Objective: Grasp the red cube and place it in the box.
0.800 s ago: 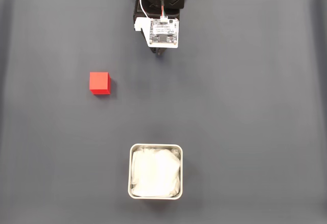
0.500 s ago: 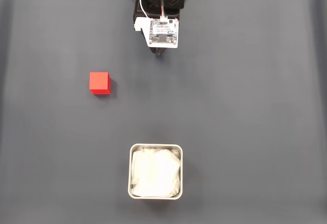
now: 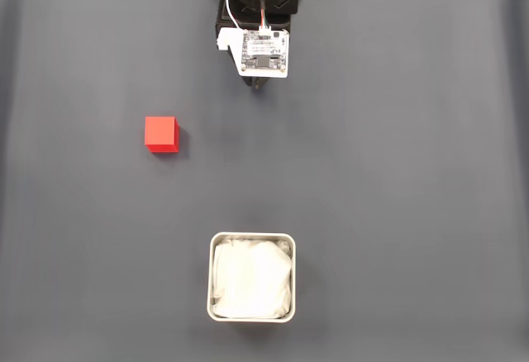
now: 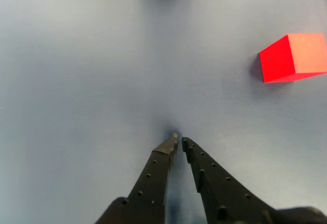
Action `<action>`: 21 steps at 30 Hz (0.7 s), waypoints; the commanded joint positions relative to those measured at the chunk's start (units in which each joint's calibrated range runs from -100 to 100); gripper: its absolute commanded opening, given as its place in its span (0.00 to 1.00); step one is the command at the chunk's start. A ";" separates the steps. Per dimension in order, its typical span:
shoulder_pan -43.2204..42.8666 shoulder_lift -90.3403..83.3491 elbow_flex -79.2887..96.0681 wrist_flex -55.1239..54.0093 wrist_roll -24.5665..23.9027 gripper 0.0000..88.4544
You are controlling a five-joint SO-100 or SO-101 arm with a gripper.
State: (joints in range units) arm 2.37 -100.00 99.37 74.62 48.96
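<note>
A: Where's the red cube [image 3: 161, 133]?

B: Fixed view: on the dark grey surface [image 3: 397, 172], left of centre, sitting flat. Well apart from the arm [image 3: 260, 15] at top centre and from the box [image 3: 251, 276] at bottom centre.

A: Orientation? Long axis?

B: It's a cube, so no long axis. In the fixed view its edges run square to the frame. In the wrist view the red cube [image 4: 294, 57] is upper right, one corner edge turned toward the camera, two side faces visible, the top lit brighter.

A: Pincer state?

B: Wrist view: pincer [image 4: 178, 142] comes in from the bottom edge, tips nearly touching, only a thin slit between them. Closed, holding nothing. Tips hang above bare surface, a faint shadow just beyond them.

A: Cube relative to the tips?

B: Off to the right and farther out, clearly apart.

A: Box?

B: Square pale tin, rounded corners, crumpled white paper [image 3: 250, 279] inside. Sides square to the frame.
</note>
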 commanded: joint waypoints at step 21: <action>-1.02 25.13 -46.99 -10.28 0.00 0.00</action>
State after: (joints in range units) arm 1.71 -81.16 65.37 64.76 48.38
